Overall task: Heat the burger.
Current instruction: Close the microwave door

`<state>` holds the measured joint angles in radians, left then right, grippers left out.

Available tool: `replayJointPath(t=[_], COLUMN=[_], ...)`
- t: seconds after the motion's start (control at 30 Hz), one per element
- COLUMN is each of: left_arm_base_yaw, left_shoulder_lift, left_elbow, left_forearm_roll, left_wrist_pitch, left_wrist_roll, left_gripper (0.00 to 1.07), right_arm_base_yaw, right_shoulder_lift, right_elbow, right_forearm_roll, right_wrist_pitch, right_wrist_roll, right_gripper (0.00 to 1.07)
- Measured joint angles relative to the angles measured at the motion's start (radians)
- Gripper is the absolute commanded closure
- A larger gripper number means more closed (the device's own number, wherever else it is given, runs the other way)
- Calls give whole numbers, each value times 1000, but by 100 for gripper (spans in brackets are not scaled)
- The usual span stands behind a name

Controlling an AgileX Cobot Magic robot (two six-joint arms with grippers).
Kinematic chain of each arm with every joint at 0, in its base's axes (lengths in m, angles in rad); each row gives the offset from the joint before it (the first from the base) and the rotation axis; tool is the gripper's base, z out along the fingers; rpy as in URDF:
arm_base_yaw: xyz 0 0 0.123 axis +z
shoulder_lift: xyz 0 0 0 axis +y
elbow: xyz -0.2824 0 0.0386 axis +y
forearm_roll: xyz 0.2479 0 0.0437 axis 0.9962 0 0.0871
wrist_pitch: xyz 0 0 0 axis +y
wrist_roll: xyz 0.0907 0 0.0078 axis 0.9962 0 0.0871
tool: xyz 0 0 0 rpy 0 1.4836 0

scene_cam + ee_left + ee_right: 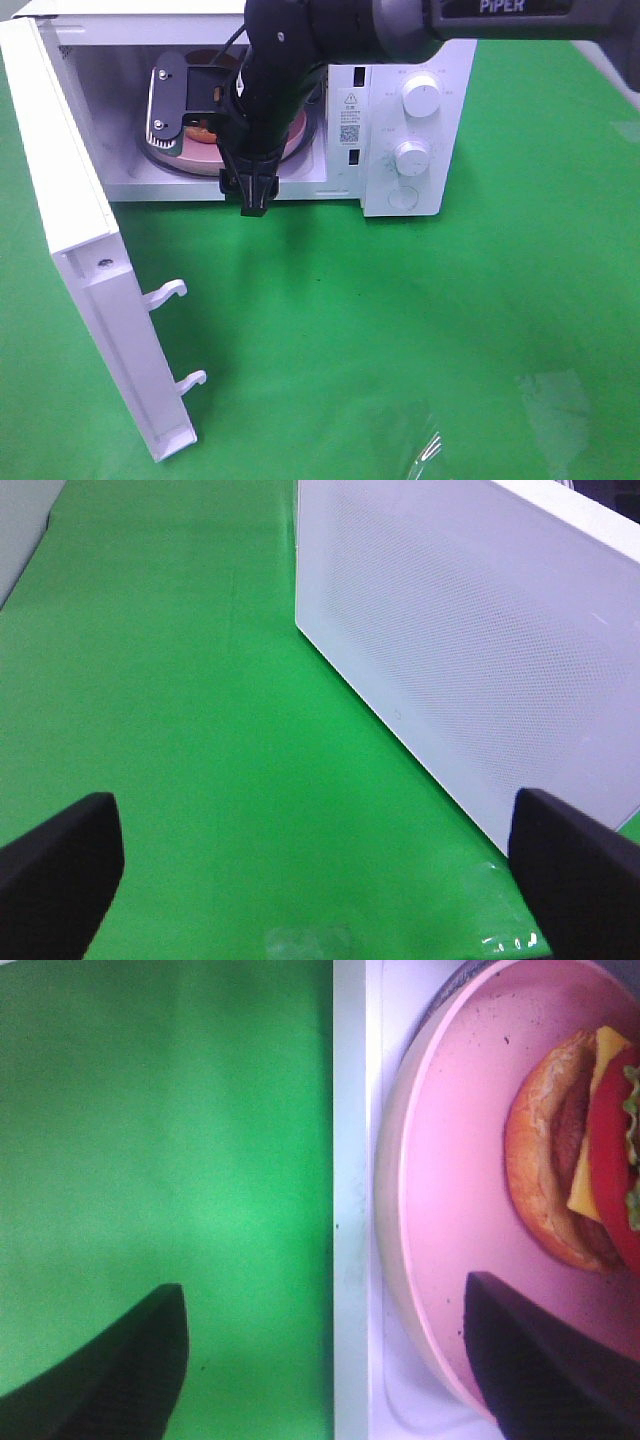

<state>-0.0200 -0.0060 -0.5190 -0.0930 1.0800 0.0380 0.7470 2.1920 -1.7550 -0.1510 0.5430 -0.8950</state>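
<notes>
The burger (575,1150) sits upright on a round pink plate (450,1210) inside the open microwave (400,150), with bun, patty, cheese, tomato and lettuce showing. In the high view my right arm covers nearly all of it, and only the plate (298,138) edge and a bit of the bun show. My right gripper (252,188) hangs at the oven's front sill. Seen from the right wrist, the right gripper (330,1360) is open. One finger is over the green cloth, and the other finger (540,1360) is over the plate's rim. My left gripper (320,880) is open over bare cloth beside the door.
The microwave door (90,270) stands swung wide to the front left, its two latch hooks (170,292) sticking out. Its outer face (470,640) is close to my left gripper. Two knobs (421,97) are on the right panel. A clear film patch (550,400) lies on the green cloth.
</notes>
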Motion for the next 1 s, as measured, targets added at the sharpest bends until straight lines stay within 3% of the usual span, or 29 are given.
replayJointPath(t=[0.5, 1.0], left_arm_base_yaw=[0, 0], left_shoulder_lift=[0, 0], left_elbow=[0, 0], left_forearm_roll=[0, 0], left_wrist_pitch=[0, 0], left_wrist_roll=[0, 0], left_gripper=[10, 10], right_arm_base_yaw=[-10, -23], right_shoulder_lift=[-258, -592], right_elbow=[391, 697], right_forearm_roll=[-7, -9], right_wrist_pitch=[-157, -176], right_wrist_roll=[64, 474], right_gripper=[32, 32])
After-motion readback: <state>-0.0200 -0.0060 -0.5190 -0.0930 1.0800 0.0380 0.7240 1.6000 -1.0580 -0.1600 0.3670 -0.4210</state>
